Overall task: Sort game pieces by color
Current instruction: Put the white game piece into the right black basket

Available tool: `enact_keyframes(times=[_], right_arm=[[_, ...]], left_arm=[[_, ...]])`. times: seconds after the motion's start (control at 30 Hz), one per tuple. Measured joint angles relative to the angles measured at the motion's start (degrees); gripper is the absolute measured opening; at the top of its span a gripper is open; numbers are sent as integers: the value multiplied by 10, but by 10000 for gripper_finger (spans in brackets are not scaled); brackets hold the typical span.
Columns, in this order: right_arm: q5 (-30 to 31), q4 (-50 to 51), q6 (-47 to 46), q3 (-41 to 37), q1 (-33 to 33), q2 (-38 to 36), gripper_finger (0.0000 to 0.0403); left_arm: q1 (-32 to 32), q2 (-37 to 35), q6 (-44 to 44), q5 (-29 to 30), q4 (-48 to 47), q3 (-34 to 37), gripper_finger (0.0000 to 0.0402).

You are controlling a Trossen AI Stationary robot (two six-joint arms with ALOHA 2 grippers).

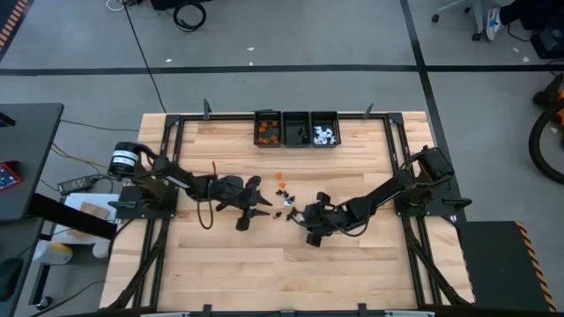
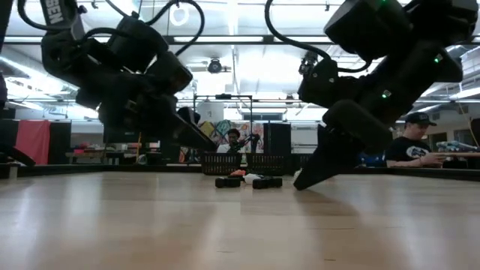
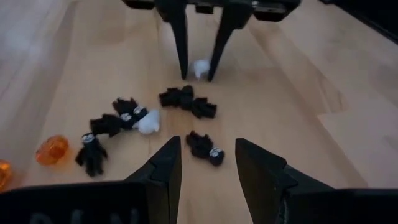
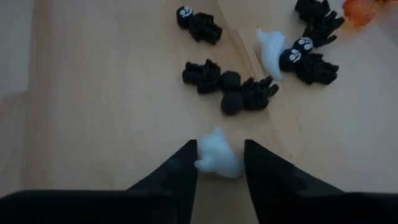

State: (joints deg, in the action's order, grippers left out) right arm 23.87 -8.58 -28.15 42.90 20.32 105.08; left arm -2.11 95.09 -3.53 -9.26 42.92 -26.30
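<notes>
Our right gripper (image 4: 219, 163) has its fingers down on the counter (image 4: 93, 93), closing around one white piece (image 4: 217, 158); whether it is gripped yet we cannot tell. It could squirt out sideways into the black pieces (image 4: 230, 87) just beyond. The left gripper (image 3: 207, 163) hovers open and empty near them and could crowd the lift.

The game pieces (image 1: 284, 195) were found scattered on the wooden table mid-surface. Several black skeleton-like figures (image 4: 229, 83) were observed lying flat in a loose cluster, with a white ghost piece (image 4: 270, 51) among them. Another white piece (image 4: 217, 154) lay apart. Orange pieces (image 3: 51, 150) were noted at the cluster's edge.
</notes>
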Motion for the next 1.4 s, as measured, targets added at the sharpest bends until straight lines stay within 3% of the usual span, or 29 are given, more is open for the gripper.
enact_keyframes(times=[0.37,0.53,0.67,0.8,1.03,1.2,1.4], right_arm=[[-40,49,14,-3,-18,-39,88],[-72,43,34,-3,-23,-40,96],[-52,43,43,-3,-10,-39,128],[-27,28,28,-3,0,-38,176],[70,-36,42,-2,15,-8,239],[81,-78,40,-1,13,34,239],[79,-78,40,0,19,32,198]], left_arm=[[-31,-67,-31,0,-51,3,130],[-54,-107,-25,1,-113,4,130],[-81,-112,9,3,-110,5,130],[-106,-111,8,45,-124,5,130],[-116,-110,-21,85,-130,5,130],[-116,-110,-32,86,-136,5,130],[-115,-110,-58,92,-131,5,130]])
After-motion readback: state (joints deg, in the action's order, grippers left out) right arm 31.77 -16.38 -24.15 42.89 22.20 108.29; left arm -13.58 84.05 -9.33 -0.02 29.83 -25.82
